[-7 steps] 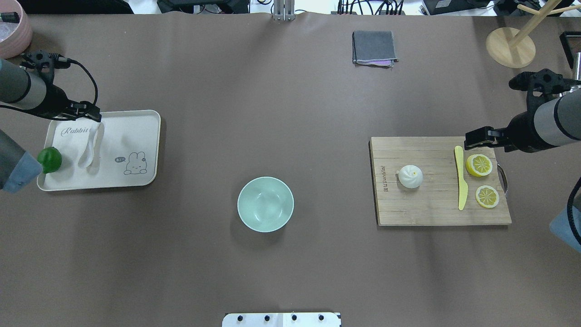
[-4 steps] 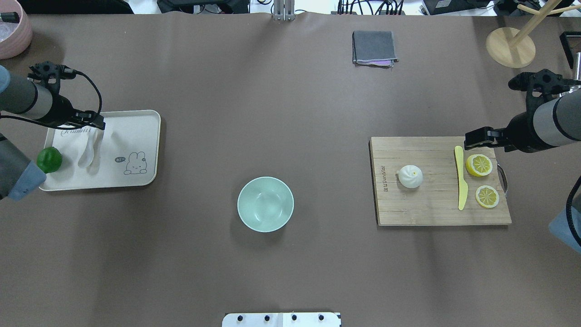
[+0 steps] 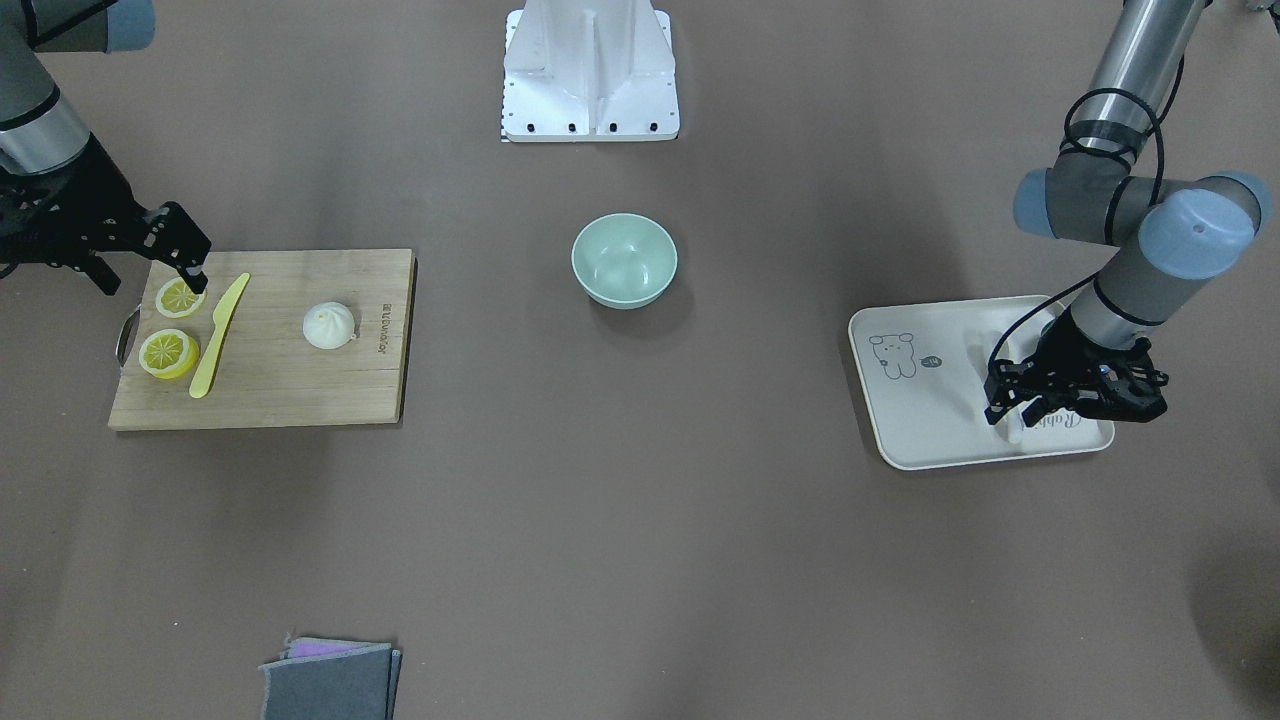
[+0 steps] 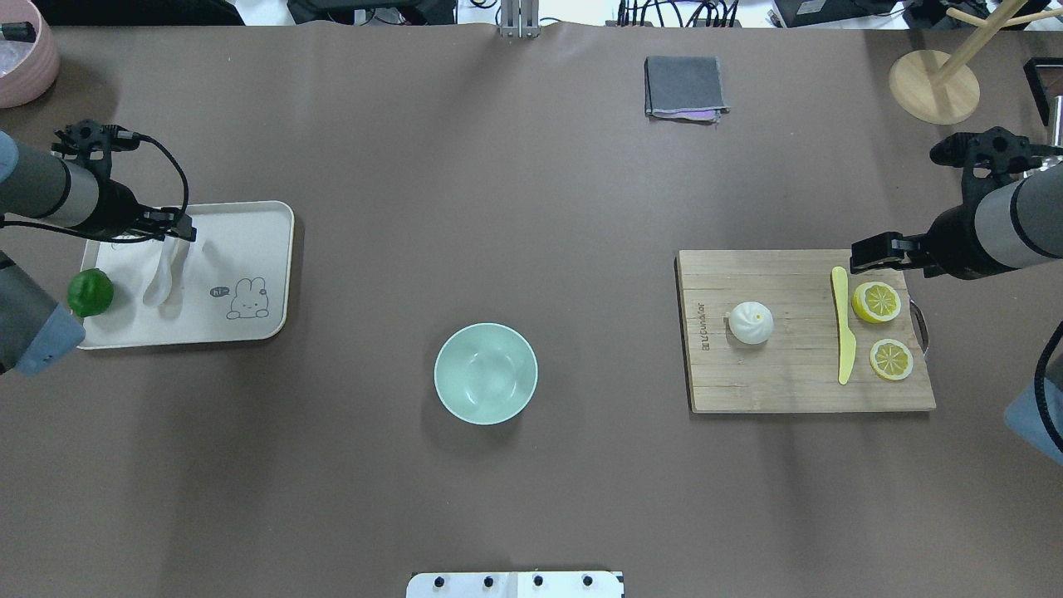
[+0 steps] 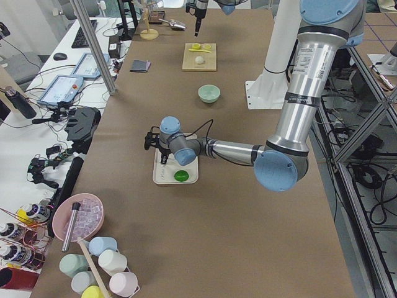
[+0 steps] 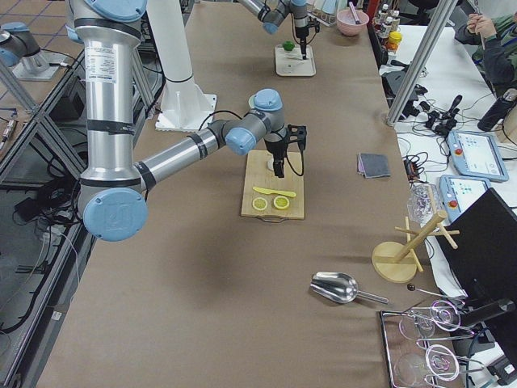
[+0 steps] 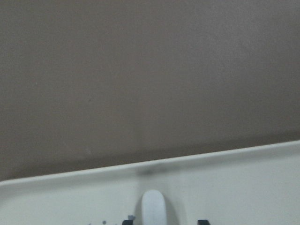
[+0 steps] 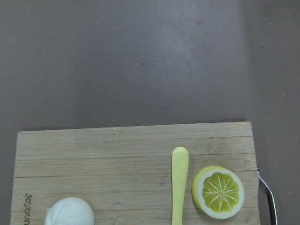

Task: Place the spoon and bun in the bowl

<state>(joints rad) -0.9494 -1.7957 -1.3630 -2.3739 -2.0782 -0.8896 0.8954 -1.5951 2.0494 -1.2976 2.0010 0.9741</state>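
The white spoon (image 4: 162,278) lies on the cream tray (image 4: 249,249) at the left, scoop toward me. My left gripper (image 4: 181,235) is open and low over the spoon's handle. In the left wrist view the handle tip (image 7: 153,208) sits between the two fingertips, untouched. The white bun (image 4: 751,322) sits on the wooden cutting board (image 4: 797,382) at the right. My right gripper (image 4: 859,256) looks open and empty, hovering over the board's far right corner, well away from the bun. The mint-green bowl (image 4: 486,374) stands empty at the table's centre.
A green lime (image 4: 90,292) sits on the tray beside the spoon. A yellow knife (image 4: 844,332) and two lemon slices (image 4: 877,301) lie on the board. A grey cloth (image 4: 685,87), a wooden stand (image 4: 934,87) and a pink bowl (image 4: 21,58) are at the far edge.
My left gripper has moved down and slightly toward me, onto the spoon's handle end. The right arm and all objects have not moved.
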